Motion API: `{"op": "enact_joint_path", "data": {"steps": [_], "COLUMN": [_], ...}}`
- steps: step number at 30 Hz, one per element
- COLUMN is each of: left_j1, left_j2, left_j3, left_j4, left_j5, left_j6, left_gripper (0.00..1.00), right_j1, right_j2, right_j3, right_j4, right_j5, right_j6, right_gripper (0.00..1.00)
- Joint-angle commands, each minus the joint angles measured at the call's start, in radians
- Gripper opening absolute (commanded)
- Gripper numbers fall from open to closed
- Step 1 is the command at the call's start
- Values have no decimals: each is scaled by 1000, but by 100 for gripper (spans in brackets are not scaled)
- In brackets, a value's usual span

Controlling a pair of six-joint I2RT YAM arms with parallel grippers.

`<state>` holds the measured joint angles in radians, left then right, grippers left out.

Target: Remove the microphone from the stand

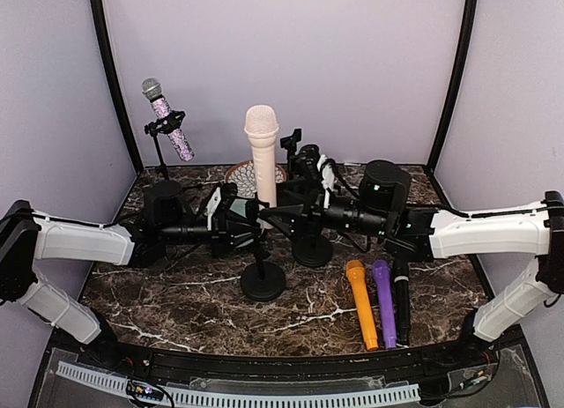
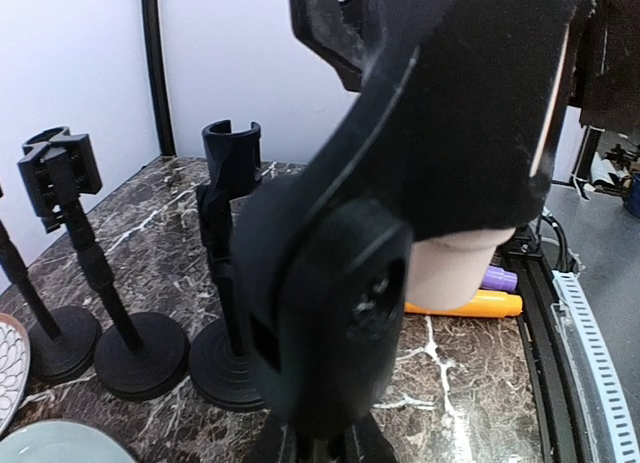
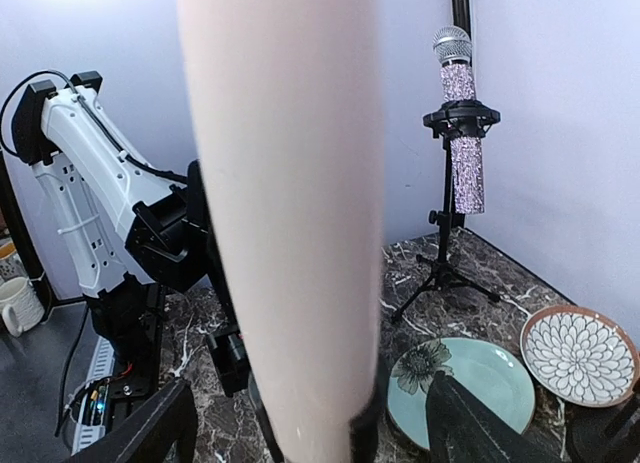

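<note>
Two fingers (image 3: 482,425) of the right gripper (image 1: 273,216) are spread open around the upright pale pink plastic microphone (image 1: 262,157); the black round-based stand (image 1: 263,282) is clamped by the left gripper (image 1: 247,221).

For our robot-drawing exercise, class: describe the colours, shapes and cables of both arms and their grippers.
The left arm and right arm share white, rounded shell links with black joints. Toward the wrist each turns into black cylindrical sections. The left gripper and right gripper are black. A black cable loops over the left arm's white shell.
</note>
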<state>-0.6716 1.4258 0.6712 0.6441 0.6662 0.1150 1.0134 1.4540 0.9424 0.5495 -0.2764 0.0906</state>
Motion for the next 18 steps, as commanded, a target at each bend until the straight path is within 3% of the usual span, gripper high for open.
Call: {"op": "enact_joint_path", "data": {"steps": [1, 11, 18], "left_j1": [-14, -124, -128], "left_j2": [-87, -150, -230], "left_j3": [-84, -121, -100], "left_j4": [81, 116, 45], "left_j5": [-197, -506, -510], "left_j6": [-16, -110, -143], "left_gripper": [0, 0, 0], "right_j1": [-1, 0, 1], "right_j2": [-75, 15, 116], "right_j3": [-53, -83, -3], "right_j4": [-24, -139, -217], "right_j5": [52, 53, 30], "right_j6": [78, 324, 360], "right_gripper": [80, 75, 71]}}
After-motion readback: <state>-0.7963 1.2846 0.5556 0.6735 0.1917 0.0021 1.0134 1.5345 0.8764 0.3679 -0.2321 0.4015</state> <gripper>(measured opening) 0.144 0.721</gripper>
